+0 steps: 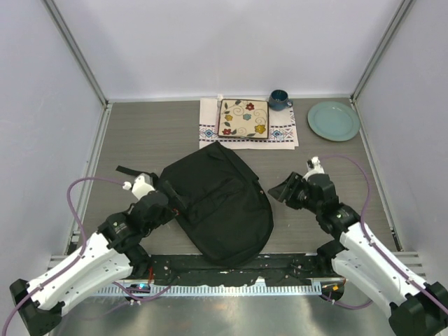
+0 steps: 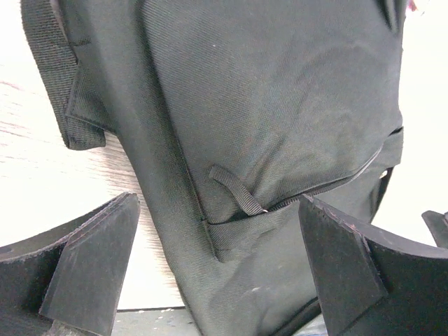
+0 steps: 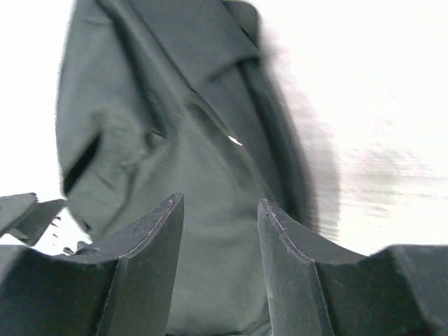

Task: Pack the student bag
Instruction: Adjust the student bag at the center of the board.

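The student bag (image 1: 220,203), a large black fabric backpack, lies flat in the middle of the table with a strap (image 1: 127,170) trailing off to the left. My left gripper (image 1: 173,201) sits at its left edge, open wide. In the left wrist view the bag (image 2: 280,105) fills the space beyond the left gripper (image 2: 217,198), with a zipper pull tab (image 2: 234,190) just ahead and a strap (image 2: 52,70) at upper left. My right gripper (image 1: 278,191) hovers by the bag's right edge, its jaws partly apart and empty. The right wrist view shows the bag (image 3: 175,126) beyond the right gripper (image 3: 220,200).
At the back of the table, a square floral-patterned plate (image 1: 243,117) rests on a white embroidered cloth (image 1: 283,133). A dark blue mug (image 1: 278,99) stands beside it, and a round teal plate (image 1: 333,120) lies at the back right. Grey walls enclose three sides.
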`<state>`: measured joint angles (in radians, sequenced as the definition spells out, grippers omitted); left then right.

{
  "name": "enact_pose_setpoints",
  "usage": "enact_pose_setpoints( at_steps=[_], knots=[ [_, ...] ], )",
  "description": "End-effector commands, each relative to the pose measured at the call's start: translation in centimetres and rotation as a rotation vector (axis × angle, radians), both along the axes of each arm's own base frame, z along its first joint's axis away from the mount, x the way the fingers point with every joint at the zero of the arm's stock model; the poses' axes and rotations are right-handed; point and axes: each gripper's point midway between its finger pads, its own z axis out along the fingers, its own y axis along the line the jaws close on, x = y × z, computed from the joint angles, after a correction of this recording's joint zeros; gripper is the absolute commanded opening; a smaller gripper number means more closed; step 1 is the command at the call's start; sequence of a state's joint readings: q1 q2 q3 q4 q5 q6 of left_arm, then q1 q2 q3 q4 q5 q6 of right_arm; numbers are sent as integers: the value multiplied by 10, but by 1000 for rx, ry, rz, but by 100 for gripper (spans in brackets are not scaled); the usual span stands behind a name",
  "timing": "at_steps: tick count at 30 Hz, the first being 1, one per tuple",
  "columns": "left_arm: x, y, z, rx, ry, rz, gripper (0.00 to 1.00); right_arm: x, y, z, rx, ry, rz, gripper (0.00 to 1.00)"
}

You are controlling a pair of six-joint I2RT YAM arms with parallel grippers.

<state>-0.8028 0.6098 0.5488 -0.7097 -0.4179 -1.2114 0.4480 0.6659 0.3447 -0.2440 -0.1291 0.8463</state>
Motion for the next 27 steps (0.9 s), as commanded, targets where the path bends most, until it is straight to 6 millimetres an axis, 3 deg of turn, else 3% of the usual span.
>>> enact_pose_setpoints(
  at_steps=[1,2,3,5,6,11,12,18,19,21,27],
  knots=[
    [3,25,-2,-45,-33,179,100,28,18,71,-38,-151,106,52],
    [2,29,-8,-58,-33,200,99,32,26,71,-54,-131,140,52],
    [1,30,-10,-69,-36,214,96,38,35,94,-46,-171,172,52],
    [1,32,-19,-83,-29,235,87,37,55,107,-90,-216,256,52],
    [0,33,-22,-81,-24,243,86,45,63,115,-124,-225,259,52],
    [-1,39,-31,-80,-6,289,85,34,122,126,-145,-262,418,52],
    [0,38,-30,-91,-17,289,85,34,131,118,-148,-245,437,52],
    [3,39,-40,-123,-30,321,77,15,188,125,-149,-279,568,52],
    [3,38,-42,-128,-30,324,75,15,196,117,-172,-269,584,52],
    [6,38,-46,-137,-36,335,71,16,205,123,-219,-304,597,52],
    [13,38,-44,-168,-77,367,54,8,238,109,-405,-358,681,52]
  ],
)
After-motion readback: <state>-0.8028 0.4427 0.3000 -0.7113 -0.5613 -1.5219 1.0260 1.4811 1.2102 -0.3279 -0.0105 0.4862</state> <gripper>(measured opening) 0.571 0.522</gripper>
